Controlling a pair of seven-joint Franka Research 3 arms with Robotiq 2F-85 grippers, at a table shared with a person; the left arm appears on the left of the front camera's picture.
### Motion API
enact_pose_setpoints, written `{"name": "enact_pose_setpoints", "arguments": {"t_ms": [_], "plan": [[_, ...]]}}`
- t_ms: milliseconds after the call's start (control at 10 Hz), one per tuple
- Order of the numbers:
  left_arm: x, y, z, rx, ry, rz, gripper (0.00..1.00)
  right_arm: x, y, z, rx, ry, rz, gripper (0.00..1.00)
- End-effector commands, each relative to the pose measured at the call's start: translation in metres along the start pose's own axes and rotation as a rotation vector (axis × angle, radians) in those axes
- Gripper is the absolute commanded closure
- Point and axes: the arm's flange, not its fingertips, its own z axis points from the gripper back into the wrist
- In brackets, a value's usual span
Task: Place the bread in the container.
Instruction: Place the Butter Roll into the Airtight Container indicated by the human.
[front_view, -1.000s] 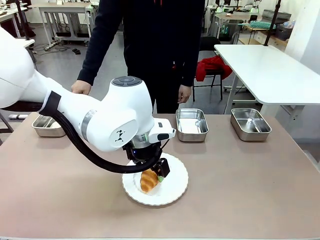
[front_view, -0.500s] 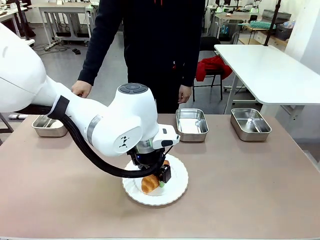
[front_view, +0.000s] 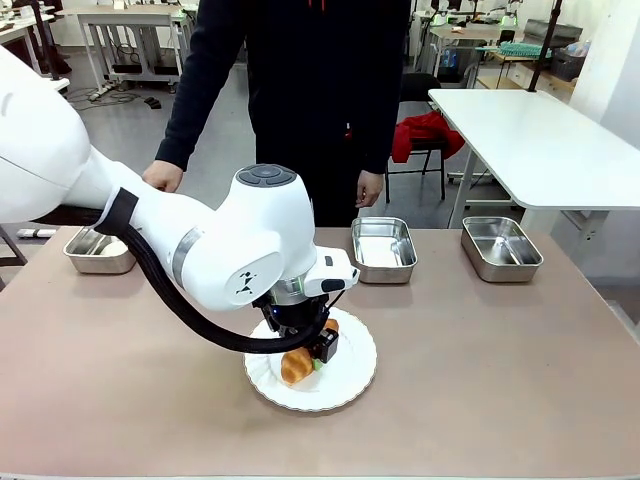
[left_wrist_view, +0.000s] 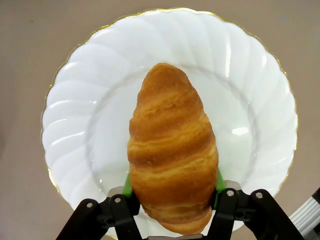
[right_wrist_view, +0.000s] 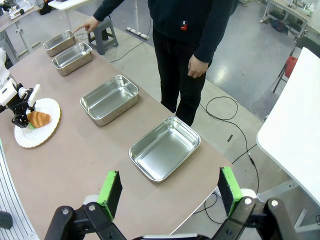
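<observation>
Left gripper (left_wrist_view: 172, 192) is clamped across the near end of the croissant (left_wrist_view: 171, 150), whose long axis runs straight out along the fingers, over the white plate (left_wrist_view: 75, 110). The steel pans (front_view: 383, 248) lie beyond, toward the person; the right gripper (right_wrist_view: 170, 192) hangs wide apart, well off.

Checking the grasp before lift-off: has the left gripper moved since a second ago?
Yes. The left gripper has come down toward the white plate, and its jaws have closed around the croissant, which lies on the plate.
</observation>
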Motion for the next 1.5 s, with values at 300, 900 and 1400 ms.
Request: {"name": "enact_pose_setpoints", "arguments": {"t_ms": [300,900,1400], "plan": [[0.001,-0.002,0.001,-0.002,-0.002,-0.003,0.51,0.002,0.000,0.001,0.003,-0.011,0.004,0.00],[0.044,0.128,0.201,0.200,-0.124,0.144,0.59,0.002,0.000,0.001,0.003,-0.011,0.004,0.00],[0.005,0.298,0.219,0.145,-0.001,0.310,0.59,0.002,0.000,0.001,0.003,-0.011,0.004,0.00]]}}
